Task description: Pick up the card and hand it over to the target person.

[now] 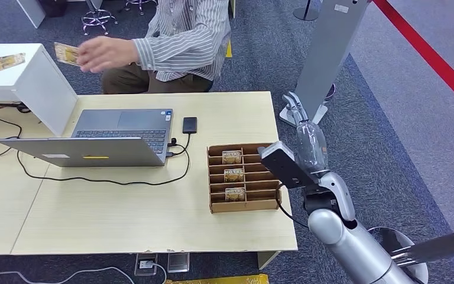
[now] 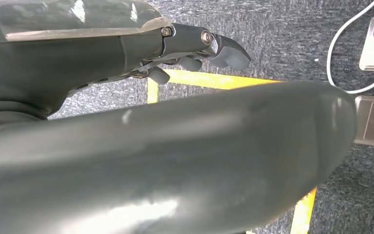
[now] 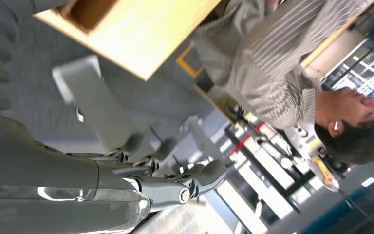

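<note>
The person's hand (image 1: 103,53) holds the card (image 1: 66,53) up over the white stand, well away from me, so the handover looks finished. My right hand (image 1: 296,106) hangs past the table's (image 1: 124,213) far right edge with its fingers spread and nothing in them. My left hand (image 2: 195,46) hangs toward the floor; I cannot tell its state. More cards sit in the box (image 1: 213,207).
</note>
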Action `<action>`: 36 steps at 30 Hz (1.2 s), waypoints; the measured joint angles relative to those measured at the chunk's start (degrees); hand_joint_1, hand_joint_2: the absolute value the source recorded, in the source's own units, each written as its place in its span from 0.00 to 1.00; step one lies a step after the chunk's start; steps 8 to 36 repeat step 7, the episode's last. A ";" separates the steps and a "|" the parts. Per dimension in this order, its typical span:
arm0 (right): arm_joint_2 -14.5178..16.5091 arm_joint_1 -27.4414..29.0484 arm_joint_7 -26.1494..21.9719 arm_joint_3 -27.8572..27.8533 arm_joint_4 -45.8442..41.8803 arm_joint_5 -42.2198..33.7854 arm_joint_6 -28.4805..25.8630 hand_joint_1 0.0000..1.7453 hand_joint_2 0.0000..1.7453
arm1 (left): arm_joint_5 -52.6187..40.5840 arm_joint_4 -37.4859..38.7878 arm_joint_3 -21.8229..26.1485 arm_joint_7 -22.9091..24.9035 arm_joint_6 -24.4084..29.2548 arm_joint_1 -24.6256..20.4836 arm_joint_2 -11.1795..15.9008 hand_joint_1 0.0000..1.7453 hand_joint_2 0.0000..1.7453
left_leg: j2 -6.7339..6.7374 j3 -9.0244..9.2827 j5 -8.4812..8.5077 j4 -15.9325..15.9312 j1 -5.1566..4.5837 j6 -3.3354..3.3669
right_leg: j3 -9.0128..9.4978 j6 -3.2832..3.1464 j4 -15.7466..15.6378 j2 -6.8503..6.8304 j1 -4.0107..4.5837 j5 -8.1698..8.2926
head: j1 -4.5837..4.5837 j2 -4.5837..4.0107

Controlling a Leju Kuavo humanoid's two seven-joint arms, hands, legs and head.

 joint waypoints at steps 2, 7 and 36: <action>-0.55 2.39 -1.87 -1.28 -1.11 -7.97 2.15 0.00 1.00 | 0.07 -0.03 -0.06 0.25 0.31 -0.03 0.01 0.00 0.00 | -0.04 0.01 0.01 -0.02 0.01 0.00 | 0.02 -0.01 -0.02 -0.02 0.01 0.00 | 0.00 0.00; -1.74 8.08 -4.08 -3.02 -3.77 -18.55 5.55 0.00 1.00 | 0.01 -0.09 -0.33 0.53 0.64 -0.06 0.16 0.00 0.00 | -0.12 -0.01 0.00 0.01 0.01 0.00 | 0.04 0.00 -0.02 -0.11 0.01 -0.03 | 0.00 0.00; -1.74 8.08 -4.08 -3.02 -3.77 -18.55 5.55 0.00 1.00 | 0.01 -0.09 -0.33 0.53 0.64 -0.06 0.16 0.00 0.00 | -0.12 -0.01 0.00 0.01 0.01 0.00 | 0.04 0.00 -0.02 -0.11 0.01 -0.03 | 0.00 0.00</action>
